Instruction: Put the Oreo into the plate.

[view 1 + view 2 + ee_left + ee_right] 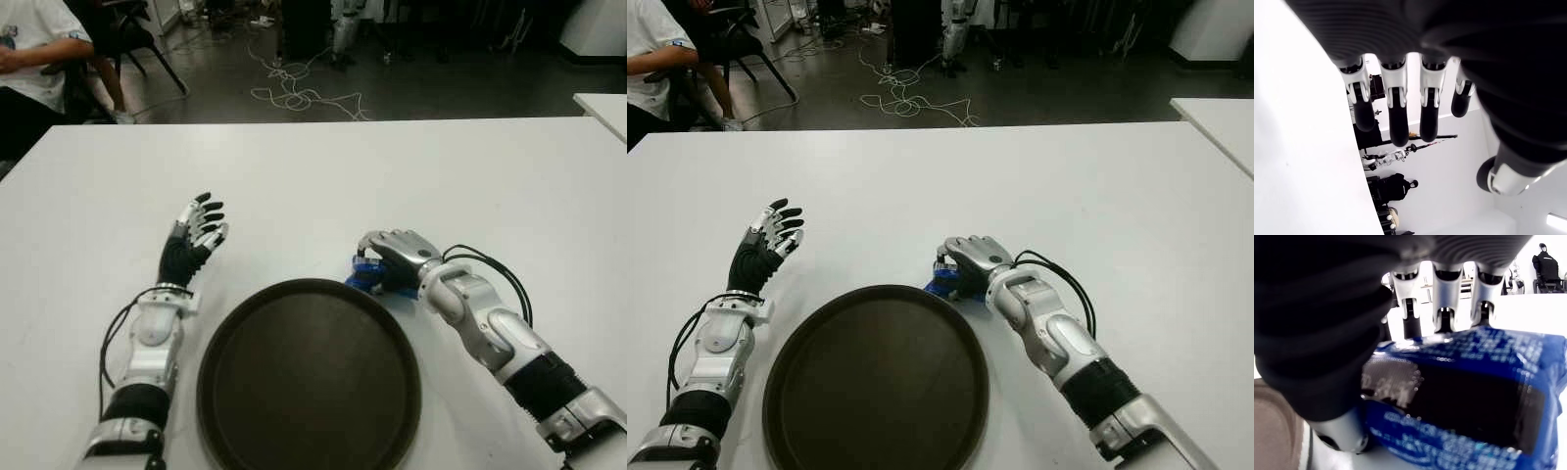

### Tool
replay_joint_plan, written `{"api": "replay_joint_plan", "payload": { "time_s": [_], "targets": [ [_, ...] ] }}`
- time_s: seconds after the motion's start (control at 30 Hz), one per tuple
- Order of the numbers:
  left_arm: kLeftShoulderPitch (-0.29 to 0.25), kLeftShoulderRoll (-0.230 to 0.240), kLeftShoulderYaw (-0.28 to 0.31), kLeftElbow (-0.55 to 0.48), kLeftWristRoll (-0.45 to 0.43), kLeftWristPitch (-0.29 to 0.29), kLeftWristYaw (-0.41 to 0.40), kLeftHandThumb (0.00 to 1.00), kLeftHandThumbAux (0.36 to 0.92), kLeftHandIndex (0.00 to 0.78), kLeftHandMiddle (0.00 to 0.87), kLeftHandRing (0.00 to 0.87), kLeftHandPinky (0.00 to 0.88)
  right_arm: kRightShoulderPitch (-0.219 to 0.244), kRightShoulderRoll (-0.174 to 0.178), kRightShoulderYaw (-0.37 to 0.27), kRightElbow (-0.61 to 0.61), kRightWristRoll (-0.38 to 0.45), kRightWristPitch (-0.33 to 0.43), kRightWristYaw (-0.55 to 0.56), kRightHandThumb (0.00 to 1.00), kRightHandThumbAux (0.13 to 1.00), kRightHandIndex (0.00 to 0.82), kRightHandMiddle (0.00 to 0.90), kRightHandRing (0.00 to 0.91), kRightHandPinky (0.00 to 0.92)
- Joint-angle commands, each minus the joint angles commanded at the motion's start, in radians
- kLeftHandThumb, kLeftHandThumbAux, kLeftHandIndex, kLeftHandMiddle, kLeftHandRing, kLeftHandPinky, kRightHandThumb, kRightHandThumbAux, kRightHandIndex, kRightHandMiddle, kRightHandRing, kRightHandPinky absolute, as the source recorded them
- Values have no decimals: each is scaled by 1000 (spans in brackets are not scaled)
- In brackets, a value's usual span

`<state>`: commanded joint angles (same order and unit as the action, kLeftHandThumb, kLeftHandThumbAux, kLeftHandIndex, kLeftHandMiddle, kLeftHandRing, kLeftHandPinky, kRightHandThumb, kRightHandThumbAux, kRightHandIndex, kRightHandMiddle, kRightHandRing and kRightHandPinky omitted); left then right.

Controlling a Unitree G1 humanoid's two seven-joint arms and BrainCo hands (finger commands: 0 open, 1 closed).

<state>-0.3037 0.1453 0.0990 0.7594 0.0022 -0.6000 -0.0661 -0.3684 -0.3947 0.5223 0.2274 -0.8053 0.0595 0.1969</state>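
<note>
A blue Oreo packet (364,275) lies on the white table just beyond the far right rim of the round dark brown plate (309,377). My right hand (390,260) covers the packet from above, its fingers curled down over it. Up close in the right wrist view, the blue packet (1469,396) fills the space under the fingers (1444,313), and the plate's edge (1273,431) shows beside it. My left hand (196,230) is left of the plate, palm up off the table, fingers spread and holding nothing.
A person (34,49) sits at the table's far left corner. Cables (294,93) lie on the dark floor beyond the table. Another white table's corner (602,108) shows at the far right.
</note>
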Motion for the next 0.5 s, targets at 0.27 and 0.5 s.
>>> {"api": "replay_joint_plan", "payload": {
  "time_s": [0.27,0.5],
  "targets": [
    [3,1,-2,2,11,-9,17,80,617,120,226,223,197,1,-8,-3,-6,5,-10,3,221,881,538,722,728,694],
    [7,3,-1,2,6,-8,11,81,622,118,220,213,184,1,-11,-8,0,14,-32,-6,196,877,546,724,731,708]
  ]
}}
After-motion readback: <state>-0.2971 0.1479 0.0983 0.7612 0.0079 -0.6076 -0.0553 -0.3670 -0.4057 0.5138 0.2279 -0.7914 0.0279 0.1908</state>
